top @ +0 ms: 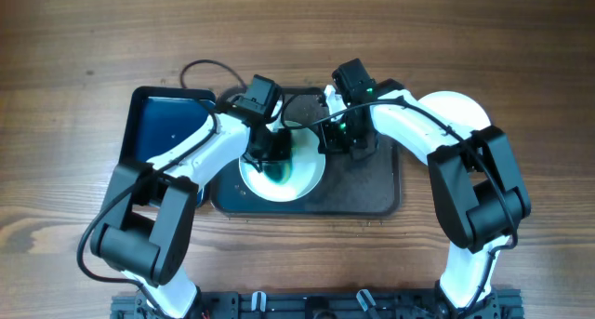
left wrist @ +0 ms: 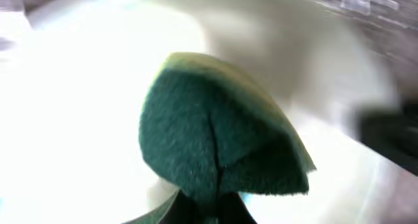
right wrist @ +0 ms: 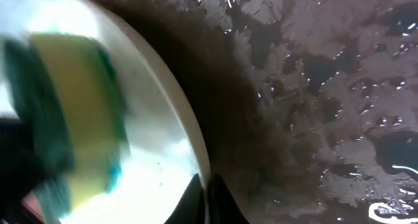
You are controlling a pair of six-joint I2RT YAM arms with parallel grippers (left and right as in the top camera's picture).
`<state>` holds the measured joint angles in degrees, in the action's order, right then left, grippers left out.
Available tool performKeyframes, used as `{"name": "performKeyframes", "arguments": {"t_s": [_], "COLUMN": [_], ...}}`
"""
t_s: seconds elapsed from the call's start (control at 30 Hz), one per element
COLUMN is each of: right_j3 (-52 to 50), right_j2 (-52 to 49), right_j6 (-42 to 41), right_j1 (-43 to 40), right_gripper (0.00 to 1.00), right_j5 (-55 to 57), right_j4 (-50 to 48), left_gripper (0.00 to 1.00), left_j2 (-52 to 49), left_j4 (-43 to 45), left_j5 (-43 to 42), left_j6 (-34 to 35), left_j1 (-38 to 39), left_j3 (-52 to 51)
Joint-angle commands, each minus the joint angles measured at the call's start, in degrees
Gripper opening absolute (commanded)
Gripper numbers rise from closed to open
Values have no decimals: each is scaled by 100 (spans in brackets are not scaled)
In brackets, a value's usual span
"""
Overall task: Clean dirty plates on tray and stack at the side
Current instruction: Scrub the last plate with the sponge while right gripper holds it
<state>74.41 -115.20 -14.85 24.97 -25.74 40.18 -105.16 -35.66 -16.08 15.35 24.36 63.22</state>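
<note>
On tray (top: 372,191), one teal-smeared plate (top: 311,173) (rim tight in right gripper (right wrist: 204,201)), green sponge (left wrist: 215,139) tight in left gripper (left wrist: 212,214).

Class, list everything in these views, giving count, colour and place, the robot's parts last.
table: one, brown wood, under everything.
dark tray: one, grey-brown, table centre.
smeared plate: one, white with teal smear, on the dark tray.
side plate: one seen, white, right of the dark tray, partly hidden.
sponge: one, green and yellow, against the smeared plate.
small tray: one, black and blue, left of the dark tray.
cable: one, black, behind the small tray.
left arm: one, white and black, left side.
right arm: one, white and black, right side.
left tool: one, dark, shut on the sponge.
right tool: one, dark, shut on the smeared plate's rim.
</note>
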Motion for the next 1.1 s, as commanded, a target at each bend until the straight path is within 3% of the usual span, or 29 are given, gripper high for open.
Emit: {"name": "performKeyframes", "arguments": {"t_s": [0.0, 0.13, 0.23, 0.3, 0.37, 0.43, 0.5, 0.57, 0.63, 0.7, 0.8, 0.9, 1.07], "right_j3": [122, 122, 122, 122, 122, 122, 122, 122, 122, 122, 122, 122, 122], "right_j2": [-22, -22, -22, -22, -22, -22, -22, -22, -22, -22, -22, -22, -22], "right_j6": [26, 28, 26, 31, 28, 28, -24, -37, -42, -74, -74, -199, -203], "right_j1": [55, 55, 55, 55, 55, 55, 55, 55, 55, 55, 55, 55, 55], "right_gripper": [4, 4, 4, 4, 4, 4, 4, 4, 4, 4, 5, 5, 4], "right_j5": [-262, -262, -260, -260, -260, -260, -245, -236, -240, -240, -236, -98, -68], "right_j4": [-50, -48, -50, -50, -55, -63, -74, -101, -105, -107, -105, -127, -195], "left_gripper": [4, 4, 4, 4, 4, 4, 4, 4, 4, 4, 4, 4, 4], "left_j2": [-96, -103, -103, -103, -103, -103, -101, -101, -103, -103, -109, -111, -107], "left_j4": [125, 52, -175, -337, -544, -540, -592, -562, -240, 44, 92, -555, -927], "left_j5": [-588, 2767, 3670, 2955, 1346, 46, -1700, -2162, -1602, -590, 1753, 3838, 3884], "left_j6": [-455, 1290, 1926, 2004, 1882, 1108, -531, -1172, -1062, -409, 1003, 2144, 2138], "left_j1": [-57, -103, -103, -96, -96, -96, -96, -96, -103, -96, -96, -96, -98], "left_j3": [-35, -37, -37, -37, -37, -37, -37, -37, -37, -37, -37, -37, 31]}}
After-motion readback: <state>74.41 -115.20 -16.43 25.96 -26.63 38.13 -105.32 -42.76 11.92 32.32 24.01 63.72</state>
